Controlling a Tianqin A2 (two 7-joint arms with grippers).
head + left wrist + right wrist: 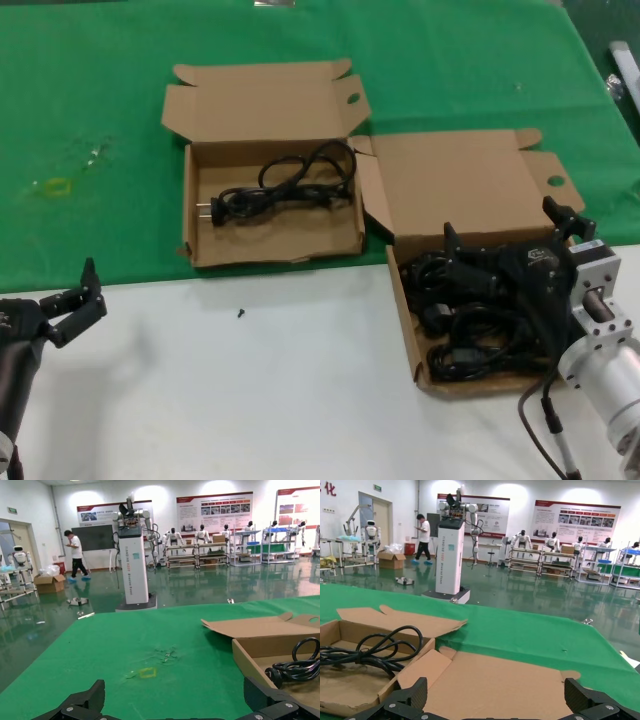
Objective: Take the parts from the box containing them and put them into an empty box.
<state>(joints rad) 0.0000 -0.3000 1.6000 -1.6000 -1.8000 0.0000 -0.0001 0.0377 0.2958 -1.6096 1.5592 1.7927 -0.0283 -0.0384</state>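
Note:
The squarish cardboard box stands at the right, full of several black power cords. My right gripper hovers over its rear part, jaws wide open and empty. In the right wrist view the gripper faces the box's open lid. The wide, low box at the middle left holds one looped cord, also seen in the right wrist view and the left wrist view. My left gripper is open and empty at the near left, also in its own view.
Green cloth covers the far part of the table; the near part is white. A yellow mark lies on the cloth at the left. A small black speck lies on the white surface.

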